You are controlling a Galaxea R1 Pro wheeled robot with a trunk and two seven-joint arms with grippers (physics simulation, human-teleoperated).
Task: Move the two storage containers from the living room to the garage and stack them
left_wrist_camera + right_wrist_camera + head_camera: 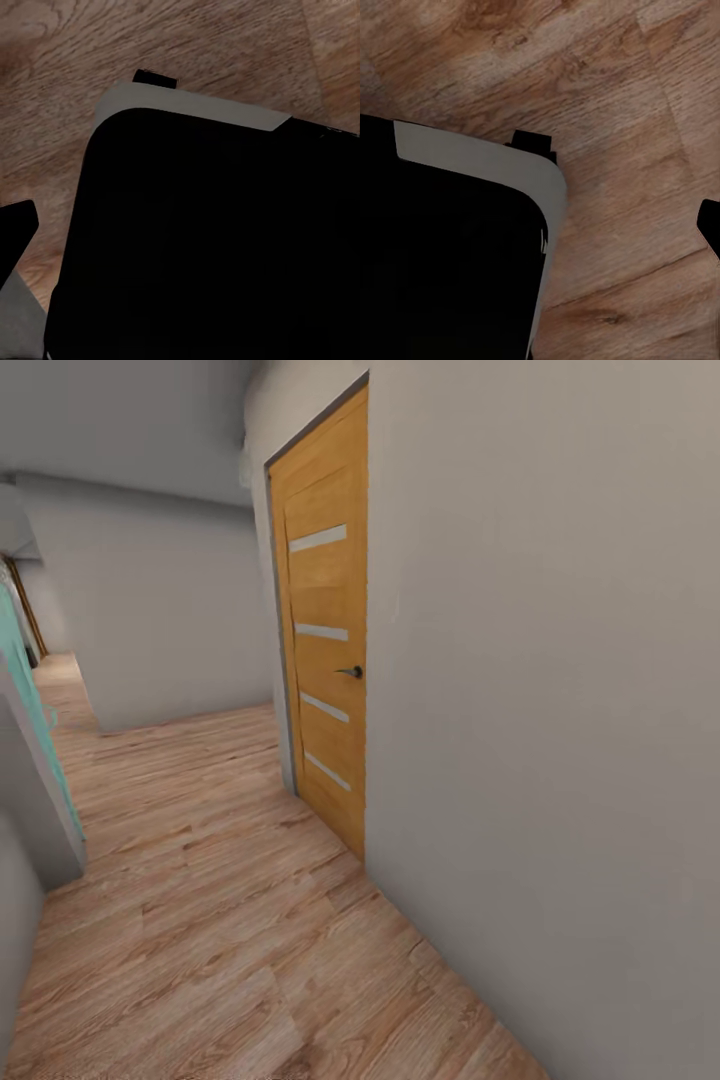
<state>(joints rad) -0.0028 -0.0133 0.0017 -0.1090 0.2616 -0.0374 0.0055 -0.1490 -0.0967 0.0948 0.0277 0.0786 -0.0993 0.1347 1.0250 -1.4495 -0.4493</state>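
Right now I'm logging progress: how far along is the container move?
Nothing looks done: the head view shows a hallway with a wood plank floor and a closed wooden door, not the garage. In hand is only travel; both wrist views look down past the robot's dark base at planks. No bin is in sight, so fetching, carrying and stacking both remain.

Head camera's looking forward and slightly down along a hallway, tilted, with the wooden door [325, 660] close on the right-hand wall [560, 710]. Both wrist cameras point straight down at close range, each catching a black, grey-edged corner of the robot's base [202, 247] [450, 262]. All three views share the plank floor [220, 920] [217, 45] [615, 97].
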